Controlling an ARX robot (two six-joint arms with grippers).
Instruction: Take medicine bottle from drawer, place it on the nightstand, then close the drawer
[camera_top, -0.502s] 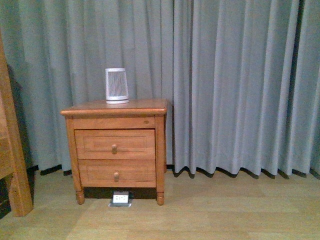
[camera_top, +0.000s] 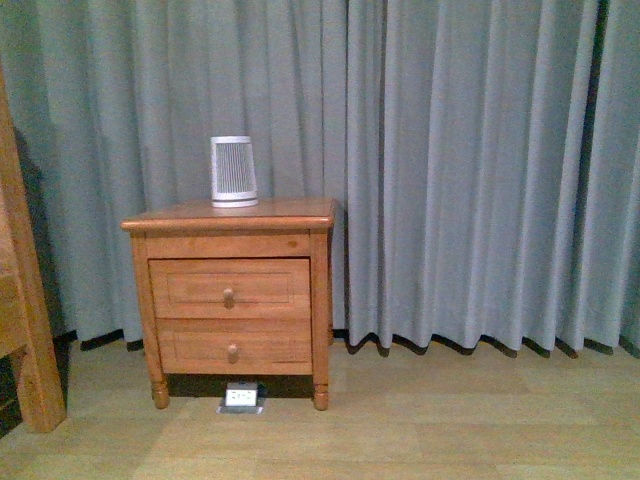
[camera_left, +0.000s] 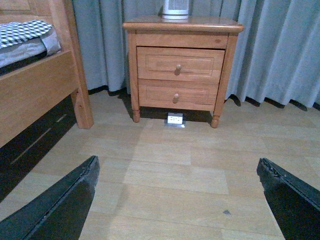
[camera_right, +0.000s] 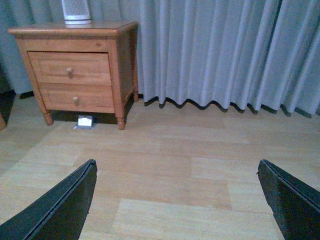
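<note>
Grey-blue curtain (camera_top: 480, 170) fills the whole background of the front view, falling in folds to a pale wooden floor (camera_top: 420, 420), and a honey-brown bed frame (camera_top: 22, 330) stands at the left edge of the frame. Left of centre stands the nightstand (camera_top: 321, 300), close against the curtain, with a white slatted device (camera_top: 233, 171) upright on the back of its top. Its upper drawer (camera_top: 190, 288) and lower drawer (camera_top: 190, 345) are both shut flush, each with a small round knob (camera_top: 229, 297) at its middle, and a floor socket (camera_top: 241, 397) lies under the cabinet between its front legs. Against the picture from half a second ago almost nothing differs: the nightstand, the device and the drawers sit as they did, and at most the bed frame has slid a hair toward the left edge, which suggests a slight shift of the robot's body. By that reading the task has not really begun. The medicine bottle is nowhere in view; it is presumably inside one of the closed drawers, and the pictures do not show which. Neither arm shows in the front view. In the wrist views the left pincer (camera_left: 176, 161) and the right pincer (camera_right: 176, 162) are each spread wide with nothing between the fingers, well apart from the nightstand, so an approach to a knob looks like the first step.
</note>
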